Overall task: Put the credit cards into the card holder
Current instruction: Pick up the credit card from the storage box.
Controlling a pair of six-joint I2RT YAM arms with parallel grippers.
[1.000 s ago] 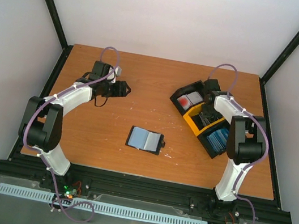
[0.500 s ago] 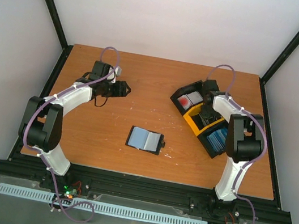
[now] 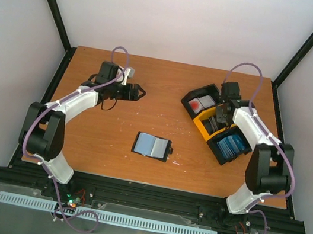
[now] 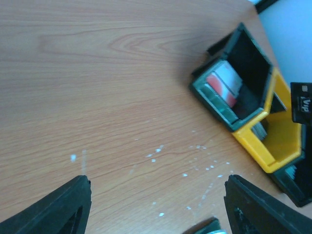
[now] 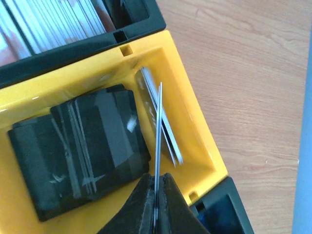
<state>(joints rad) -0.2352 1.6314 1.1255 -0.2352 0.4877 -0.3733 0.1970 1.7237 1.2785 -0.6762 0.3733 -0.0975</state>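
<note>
- The right gripper has its jaws pressed together on one thin dark grey plastic credit card. The card is seen edge-on and held upright above the yellow plastic tray.
- On the floor of that yellow tray lies a loose, fanned stack of dark grey cards. A few more cards lean on edge against the tray wall just beside the held card.
- The yellow tray is the middle one of three joined trays that run in a slanted row near the right edge of the wooden tabletop.
- The black plastic tray at the far end of the row holds red-and-white cards.
- The black plastic tray at the near end of the row holds light blue cards.
- The black leather-like folding card holder lies open and flat about the middle of the tabletop, slightly toward the near edge and well apart from both grippers.
- A light blue card shows on the card holder's inner face. Whether it sits in a slot cannot be told.
- The left gripper hangs over the far-left part of the tabletop with its jaws spread wide and nothing between them. Its wrist camera shows bare wood and a corner of the card holder between its fingers.
</note>
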